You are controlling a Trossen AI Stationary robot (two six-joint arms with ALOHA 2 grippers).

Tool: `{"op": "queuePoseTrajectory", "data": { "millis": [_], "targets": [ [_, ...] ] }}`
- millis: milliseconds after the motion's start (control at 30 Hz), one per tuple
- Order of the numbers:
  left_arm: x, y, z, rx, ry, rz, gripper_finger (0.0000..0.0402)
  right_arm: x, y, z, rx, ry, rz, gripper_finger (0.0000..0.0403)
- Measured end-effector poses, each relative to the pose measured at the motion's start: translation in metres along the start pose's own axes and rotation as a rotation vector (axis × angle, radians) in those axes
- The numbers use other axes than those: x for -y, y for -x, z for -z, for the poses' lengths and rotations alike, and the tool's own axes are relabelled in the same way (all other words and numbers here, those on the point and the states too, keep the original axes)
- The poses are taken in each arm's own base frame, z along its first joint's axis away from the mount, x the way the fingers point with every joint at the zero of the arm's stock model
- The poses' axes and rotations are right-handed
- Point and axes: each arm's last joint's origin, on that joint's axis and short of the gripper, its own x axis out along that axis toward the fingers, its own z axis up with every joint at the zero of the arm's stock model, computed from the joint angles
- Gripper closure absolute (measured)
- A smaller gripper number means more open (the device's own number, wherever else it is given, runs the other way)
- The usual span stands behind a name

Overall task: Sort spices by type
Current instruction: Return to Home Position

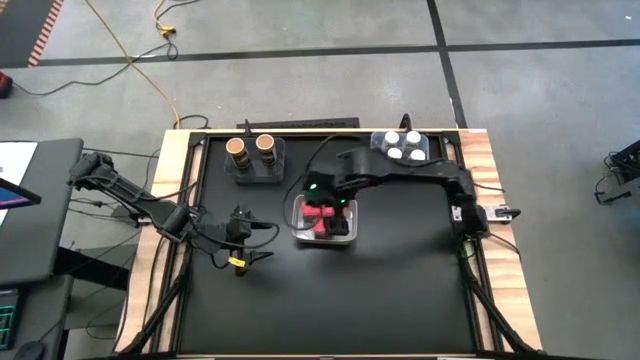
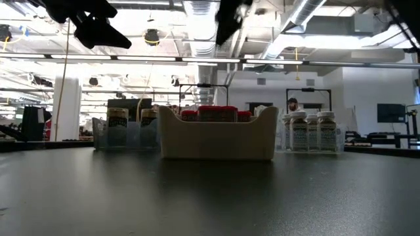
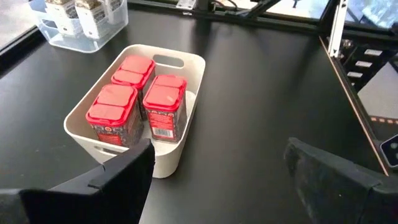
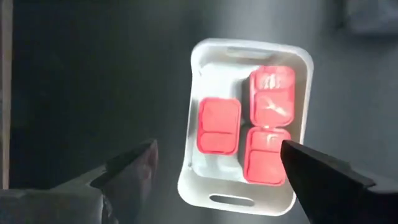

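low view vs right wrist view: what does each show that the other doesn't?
Low only: two brown-topped jars in a clear tray on one side of the white bin, white-lidded jars on the other, a person far behind. Right wrist only: the three red cans lids-up from overhead. Both: the bin holding the red cans, and the right gripper, open, above it. Also low only: the left gripper, open, off to the bin's left in the high view.

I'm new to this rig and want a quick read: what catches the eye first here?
Three red cans sit packed in a white bin in the middle of the table, with the right hand open above them. Two brown-topped jars stand back left, white-lidded jars back right.
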Motion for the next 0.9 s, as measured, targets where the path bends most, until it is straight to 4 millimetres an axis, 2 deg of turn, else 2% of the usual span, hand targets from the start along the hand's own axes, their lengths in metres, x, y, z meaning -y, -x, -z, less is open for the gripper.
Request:
{"op": "queuePoseTrajectory", "data": {
  "millis": [133,233,400,567,700,900],
  "targets": [
    [-0.001,0.004,-0.002,0.014,-0.007,0.004,0.0058,-0.014,0.038,0.014,0.141,0.009,0.035,0.0035],
    [-0.003,0.008,-0.004,0.027,-0.036,0.007,0.0058,-0.026,0.047,0.034,0.209,-0.014,0.097,0.0035],
    [-0.013,0.018,-0.003,0.029,-0.125,-0.004,0.0058,-0.043,0.039,0.092,0.21,-0.125,0.197,0.0035],
    [-0.035,0.021,0.012,0.161,-0.145,0.02,0.0058,-0.052,0.027,0.15,0.271,-0.279,0.201,0.0035],
    [-0.057,0.019,0.033,0.249,-0.122,0.079,0.0058,-0.058,0.024,0.18,0.342,-0.367,0.143,0.0035],
    [-0.082,0.025,0.054,0.295,-0.095,0.045,0.0058,-0.065,0.026,0.209,0.352,-0.401,0.097,0.0035]
  ]
}}
